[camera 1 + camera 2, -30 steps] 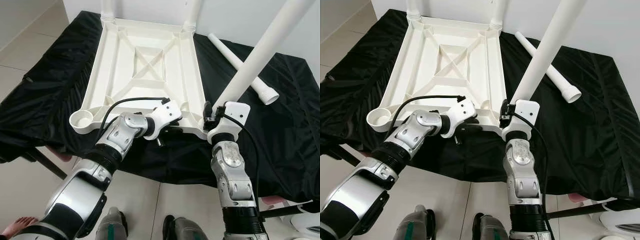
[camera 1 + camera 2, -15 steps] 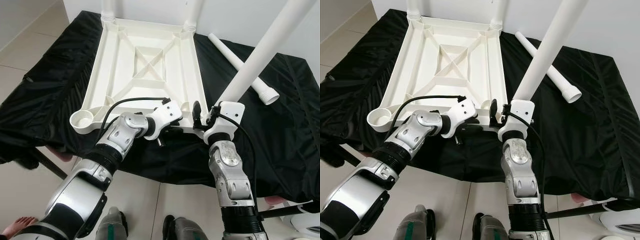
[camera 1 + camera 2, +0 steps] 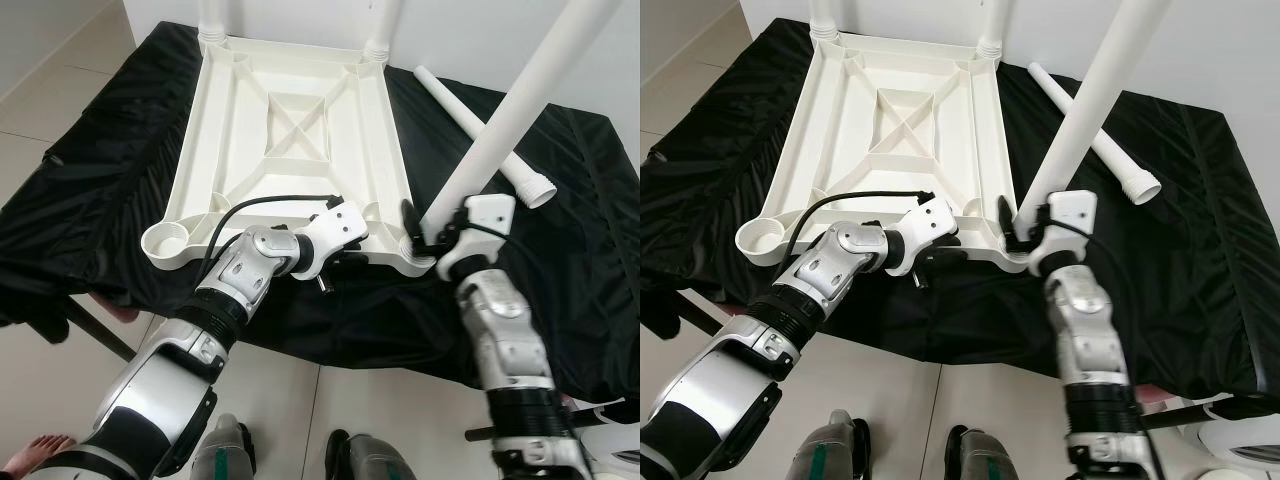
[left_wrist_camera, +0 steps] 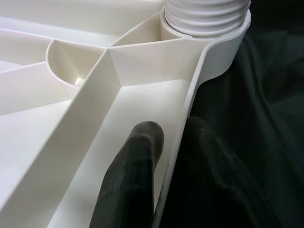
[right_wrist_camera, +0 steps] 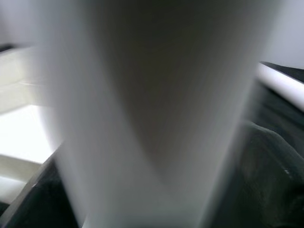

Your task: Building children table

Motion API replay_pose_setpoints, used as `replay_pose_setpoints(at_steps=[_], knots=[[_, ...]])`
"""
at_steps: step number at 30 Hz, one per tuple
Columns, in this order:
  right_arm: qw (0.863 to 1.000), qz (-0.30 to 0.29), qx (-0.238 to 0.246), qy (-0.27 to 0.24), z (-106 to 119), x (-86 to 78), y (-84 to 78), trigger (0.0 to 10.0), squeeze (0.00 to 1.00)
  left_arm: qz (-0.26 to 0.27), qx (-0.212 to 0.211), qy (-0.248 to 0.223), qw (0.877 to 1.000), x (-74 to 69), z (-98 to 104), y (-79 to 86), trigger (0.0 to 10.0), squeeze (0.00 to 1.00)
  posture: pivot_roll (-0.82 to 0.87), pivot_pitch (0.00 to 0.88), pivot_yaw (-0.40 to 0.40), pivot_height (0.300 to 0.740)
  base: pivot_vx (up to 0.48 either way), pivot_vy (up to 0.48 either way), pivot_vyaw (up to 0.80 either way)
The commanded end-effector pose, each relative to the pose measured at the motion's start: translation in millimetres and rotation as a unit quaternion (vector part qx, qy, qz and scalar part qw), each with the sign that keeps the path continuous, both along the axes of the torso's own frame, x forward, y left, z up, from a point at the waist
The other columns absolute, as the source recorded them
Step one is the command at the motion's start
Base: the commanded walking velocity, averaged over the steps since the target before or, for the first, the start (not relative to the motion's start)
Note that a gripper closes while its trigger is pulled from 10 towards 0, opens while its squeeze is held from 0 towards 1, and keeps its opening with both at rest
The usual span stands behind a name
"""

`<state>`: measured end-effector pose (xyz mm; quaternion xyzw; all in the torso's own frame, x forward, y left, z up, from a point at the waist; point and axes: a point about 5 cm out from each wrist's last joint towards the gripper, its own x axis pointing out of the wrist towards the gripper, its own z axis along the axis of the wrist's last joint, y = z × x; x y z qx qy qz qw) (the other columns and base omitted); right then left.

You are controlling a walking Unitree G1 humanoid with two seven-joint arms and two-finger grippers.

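One tabletop, four legs (one loose).

Both arms are brushed silver metal in rounded segments, joined by black ribbed collars. The left arm carries a thin black cable arching from forearm to wrist. The right arm has a similar black cable looping beside its wrist. Each wrist ends in a white plastic housing. The left gripper has two matte black, round-tipped fingers. Grey feet with green markings show at floor level.
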<state>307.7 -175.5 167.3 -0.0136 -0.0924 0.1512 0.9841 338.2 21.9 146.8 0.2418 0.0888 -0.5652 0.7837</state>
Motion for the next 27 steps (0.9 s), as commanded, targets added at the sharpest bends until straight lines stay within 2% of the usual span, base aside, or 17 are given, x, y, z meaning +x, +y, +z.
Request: replay_pose_setpoints(at_steps=[1,2,6,11,13,18,20,21,23,27], knots=[[0.999,0.049,-0.007,0.006,-3.4,-0.9,4.1,10.0,0.00,-0.011,0.010,-0.006,1.000,-1.7,-0.1,-5.3,10.0,0.00,0.01,0.077,-0.055,0.740,0.000,0.000,0.00],[0.999,0.049,-0.007,0.006,-3.4,-0.9,4.1,10.0,0.00,-0.011,0.010,-0.006,1.000,-1.7,-0.1,-5.3,10.0,0.00,0.01,0.077,-0.055,0.740,0.000,0.000,0.00],[0.991,0.132,-0.018,0.004,-2.7,-5.2,3.6,10.0,0.00,-0.012,0.010,-0.006,1.000,-2.0,0.0,-5.6,10.0,0.00,0.02,0.077,-0.053,0.740,0.000,0.000,0.00],[0.989,0.147,-0.021,0.005,-2.7,-5.8,2.2,10.0,0.00,-0.012,0.010,-0.006,1.000,-2.1,-0.1,-5.6,10.0,0.00,0.02,0.076,-0.053,0.740,0.000,0.000,0.00],[0.986,0.163,-0.039,0.004,-1.1,-3.9,-7.9,10.0,0.00,-0.012,0.011,-0.006,1.000,-2.2,-0.3,-5.4,10.0,0.00,0.02,0.073,-0.052,0.740,0.000,0.000,0.00],[0.984,0.168,-0.054,0.002,0.4,-1.6,-15.2,10.0,0.00,-0.013,0.011,-0.006,1.000,-2.4,-0.5,-5.4,10.0,0.00,0.02,0.072,-0.051,0.740,0.000,0.000,0.00],[0.981,0.178,-0.077,-0.001,5.2,2.2,-29.4,10.0,0.00,-0.013,0.011,-0.006,1.000,-2.7,-1.1,-5.3,10.0,0.00,0.02,0.066,-0.049,0.740,0.000,0.000,0.00],[0.981,0.178,-0.077,-0.001,5.2,2.2,-29.4,10.0,0.00,-0.013,0.011,-0.006,1.000,-2.7,-1.1,-5.3,10.0,0.00,0.02,0.066,-0.049,0.740,0.000,0.000,0.00],[0.978,0.182,-0.100,-0.002,9.5,4.8,-42.0,10.0,0.00,-0.015,0.012,-0.005,1.000,-3.4,-2.0,-5.0,10.0,0.00,0.02,0.061,-0.045,0.740,0.000,0.000,0.00],[0.978,0.182,-0.104,-0.002,10.6,5.3,-45.4,10.0,0.00,-0.016,0.013,-0.005,1.000,-3.6,-2.2,-5.4,10.0,0.00,0.02,0.060,-0.044,0.740,0.000,0.000,0.00]])
